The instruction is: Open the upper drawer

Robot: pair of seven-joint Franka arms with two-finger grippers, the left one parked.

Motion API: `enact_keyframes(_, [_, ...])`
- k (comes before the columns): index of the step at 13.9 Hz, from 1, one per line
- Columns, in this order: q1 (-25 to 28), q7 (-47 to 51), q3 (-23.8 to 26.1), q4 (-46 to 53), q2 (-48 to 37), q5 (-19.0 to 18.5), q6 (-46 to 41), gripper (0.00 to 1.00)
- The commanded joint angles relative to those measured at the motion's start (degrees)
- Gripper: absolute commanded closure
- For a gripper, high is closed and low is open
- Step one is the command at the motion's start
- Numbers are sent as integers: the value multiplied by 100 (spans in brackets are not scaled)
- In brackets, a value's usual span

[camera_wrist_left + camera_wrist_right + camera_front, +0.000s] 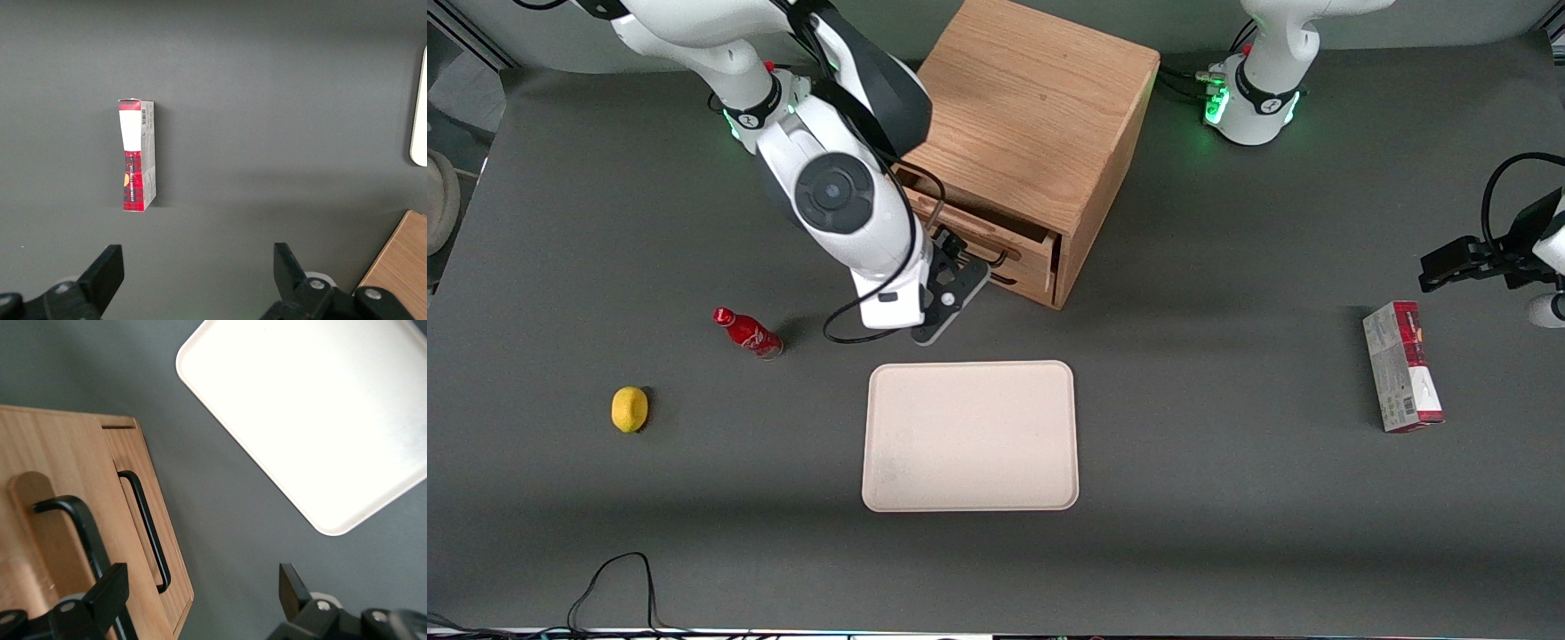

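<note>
Front view: gripper (960, 267) sits in front of the cabinet (1032, 116), at the upper drawer (983, 233), which stands slightly out. Step: reaching for its handle; next, draw it toward the tray (970, 436), open tabletop (1183, 356) between.

Right wrist view: fingers (110, 593) spread wide, handle (73, 520) not clamped.

My working arm was glossy white with dark grey joint covers, a round dark cap on one joint, and a green light at its base ring. A black cable looped along it. Its gripper (960, 267) was black, with bolted fingers (107, 590).
</note>
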Motion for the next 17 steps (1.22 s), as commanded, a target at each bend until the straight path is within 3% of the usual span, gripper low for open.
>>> enact_keyframes(1, [181, -135, -25, -312, -161, -27, 77, 0])
enact_keyframes(10, [181, -504, -25, -428, -434, 122, -555, 0])
enact_keyframes(17, [261, -521, -17, -902, -443, 272, -336, 0])
